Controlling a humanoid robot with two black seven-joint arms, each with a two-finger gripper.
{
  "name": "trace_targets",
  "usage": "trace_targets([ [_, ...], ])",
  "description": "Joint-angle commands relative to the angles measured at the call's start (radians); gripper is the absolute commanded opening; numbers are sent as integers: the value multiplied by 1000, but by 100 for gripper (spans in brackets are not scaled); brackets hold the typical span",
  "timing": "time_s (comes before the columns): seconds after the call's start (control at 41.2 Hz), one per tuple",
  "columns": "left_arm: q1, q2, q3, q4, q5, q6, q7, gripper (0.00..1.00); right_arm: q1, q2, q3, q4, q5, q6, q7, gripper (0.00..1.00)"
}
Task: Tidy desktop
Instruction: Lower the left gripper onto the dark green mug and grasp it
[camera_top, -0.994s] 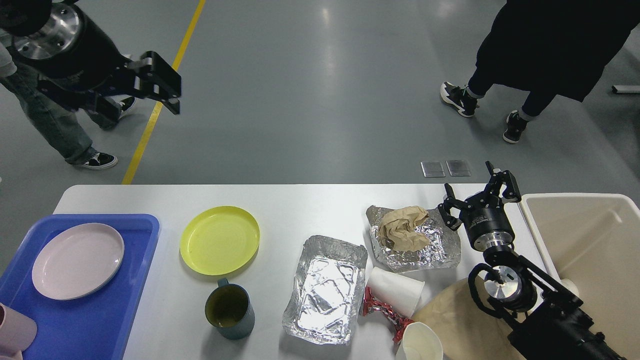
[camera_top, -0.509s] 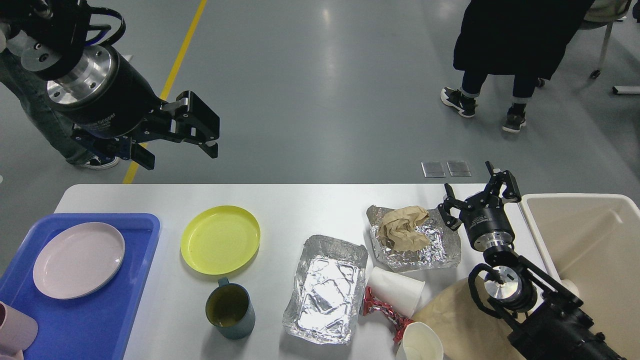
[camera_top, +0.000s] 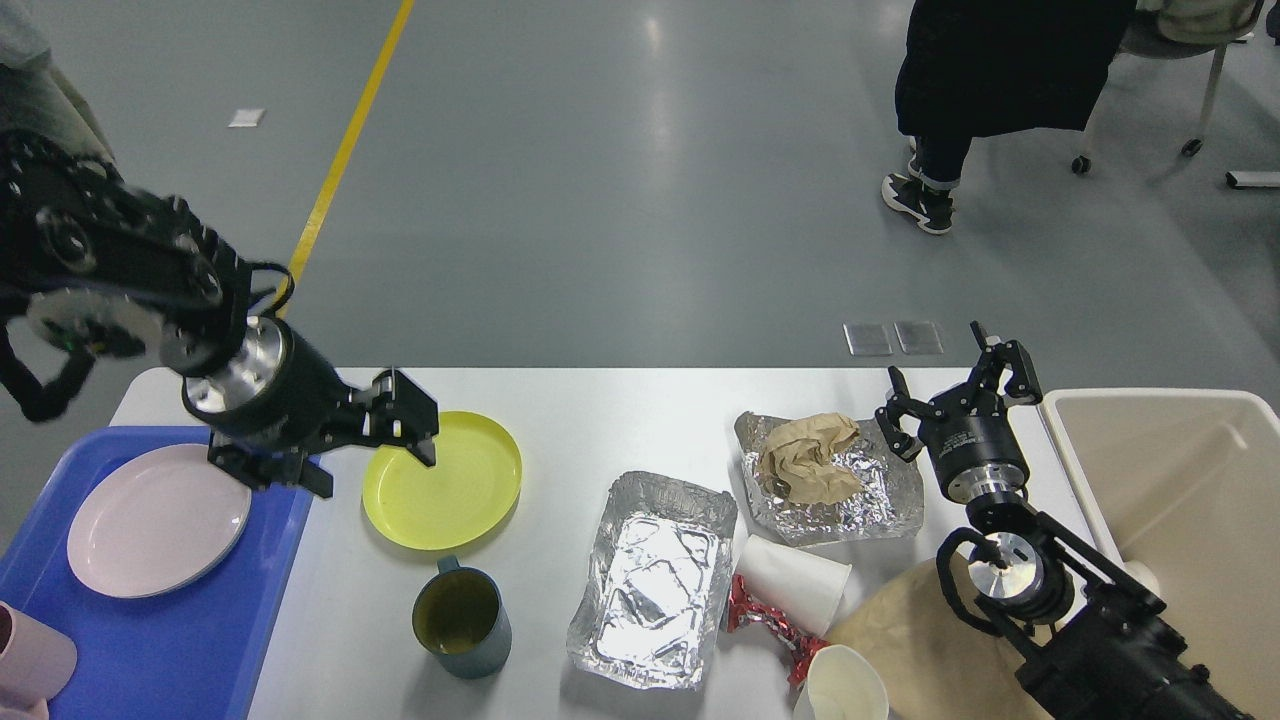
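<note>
Cluttered desktop (camera_top: 600, 420), head view.
Left gripper (camera_top: 375, 450), fingers spread, at yellow plate's (camera_top: 455, 495) left edge; right gripper (camera_top: 955, 390) spread, empty.

Tabletop (camera_top: 600, 400): near edge runs off the bottom of the view. Blue tray (camera_top: 200, 640) cut by the left and bottom edges. Pink cup (camera_top: 30, 660) at bottom left, only part in view. Beige bin (camera_top: 1180, 480) cut at the right edge. White cup (camera_top: 840, 685) cropped at the bottom. My right arm covers part of the tan paper (camera_top: 900, 640). Left hand (camera_top: 370, 450) covers the yellow plate's (camera_top: 450, 490) left rim; I can't tell if it touches. Person (camera_top: 1000, 70) across the floor cut off at the top.
</note>
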Motion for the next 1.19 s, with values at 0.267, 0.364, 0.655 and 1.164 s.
trace_targets([
  [0.267, 309, -57, -56, 0, -14, 240, 1, 91, 0, 0, 0, 0, 0, 0, 0, 100],
  [0.364, 355, -86, -94, 1, -15, 318, 1, 91, 0, 0, 0, 0, 0, 0, 0, 100],
  [0.655, 472, -123, -154, 55, -17, 357, 1, 91, 0, 0, 0, 0, 0, 0, 0, 100],
  [1.164, 533, -135, -142, 109, -18, 401, 7, 75, 0, 0, 0, 0, 0, 0, 0, 100],
])
